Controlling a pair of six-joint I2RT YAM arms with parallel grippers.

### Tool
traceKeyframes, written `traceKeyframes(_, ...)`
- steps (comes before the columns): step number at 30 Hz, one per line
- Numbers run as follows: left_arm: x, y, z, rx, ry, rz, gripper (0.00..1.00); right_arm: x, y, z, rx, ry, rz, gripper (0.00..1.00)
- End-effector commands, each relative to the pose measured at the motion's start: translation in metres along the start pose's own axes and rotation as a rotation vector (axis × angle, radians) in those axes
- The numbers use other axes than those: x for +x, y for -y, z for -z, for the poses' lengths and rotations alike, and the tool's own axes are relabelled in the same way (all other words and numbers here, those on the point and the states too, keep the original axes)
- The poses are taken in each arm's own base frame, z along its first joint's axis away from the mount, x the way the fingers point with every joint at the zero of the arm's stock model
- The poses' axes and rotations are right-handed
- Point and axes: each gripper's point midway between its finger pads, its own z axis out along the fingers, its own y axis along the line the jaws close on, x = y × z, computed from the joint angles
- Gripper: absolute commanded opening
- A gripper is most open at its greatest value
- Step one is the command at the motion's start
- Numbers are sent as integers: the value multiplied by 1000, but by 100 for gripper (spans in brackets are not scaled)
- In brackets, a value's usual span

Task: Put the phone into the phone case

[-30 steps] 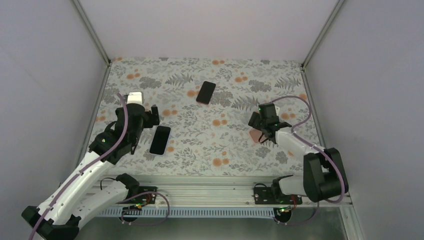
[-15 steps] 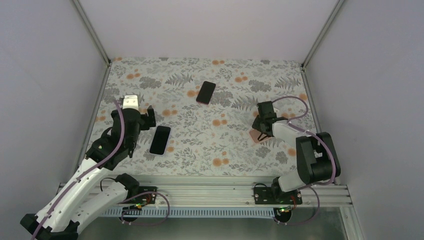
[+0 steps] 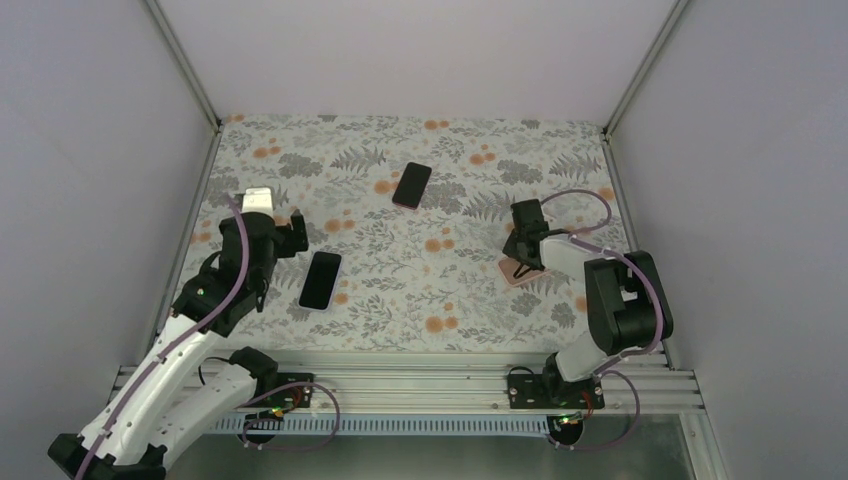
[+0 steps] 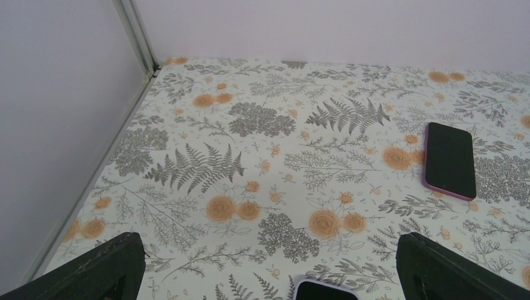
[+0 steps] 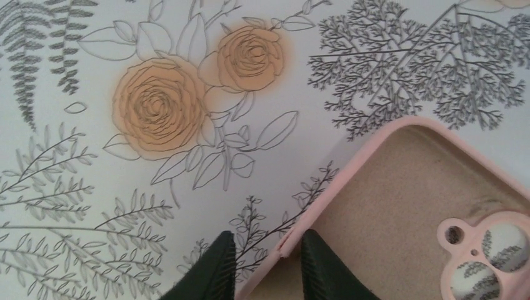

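Observation:
The pink phone case (image 5: 406, 206) lies open side up at the table's right (image 3: 515, 274), camera cut-out at its corner. My right gripper (image 5: 267, 240) is down on it (image 3: 523, 260), jaws narrow and straddling the case's side wall. One finger stands inside against the wall, the other outside with a small gap left. A black phone (image 3: 320, 280) lies left of centre; only its top edge (image 4: 325, 291) peeks in below my left gripper (image 4: 269, 275). That gripper (image 3: 282, 224) hovers wide open beside it, holding nothing.
A second black phone with a pink-purple rim (image 3: 411, 185) lies towards the back centre, also seen in the left wrist view (image 4: 450, 160). Grey walls and corner posts (image 3: 190, 70) close in the flowered table (image 3: 430, 300) on three sides.
My right gripper has dropped onto the pink case's edge and its jaws have narrowed from wide open to a slim gap round the wall. The left arm drew slightly back and left.

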Motion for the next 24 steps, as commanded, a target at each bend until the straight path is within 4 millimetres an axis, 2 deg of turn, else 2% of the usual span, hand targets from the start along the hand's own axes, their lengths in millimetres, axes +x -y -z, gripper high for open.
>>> traceKeyframes(1,-2,4,-5,35,5,1,100,3,9,-7,50,-30,9,20)
traceKeyframes(5,-2,4,-8,44,-6,6,100,4,7,-4,44,-39,32,4)
traceKeyframes(10,-1,3,-10,51,-12,10,100,5,-7,5,-17,-54,109,4)
traceKeyframes(14,-1,2,-10,50,-11,14,100,15,-34,18,-111,-64,210,4)
traceKeyframes(19,-1,2,-11,51,-15,14,100,42,-70,31,-226,-99,372,4)
traceKeyframes(24,0,2,-12,52,-18,13,100,80,-108,44,-311,-143,569,4)
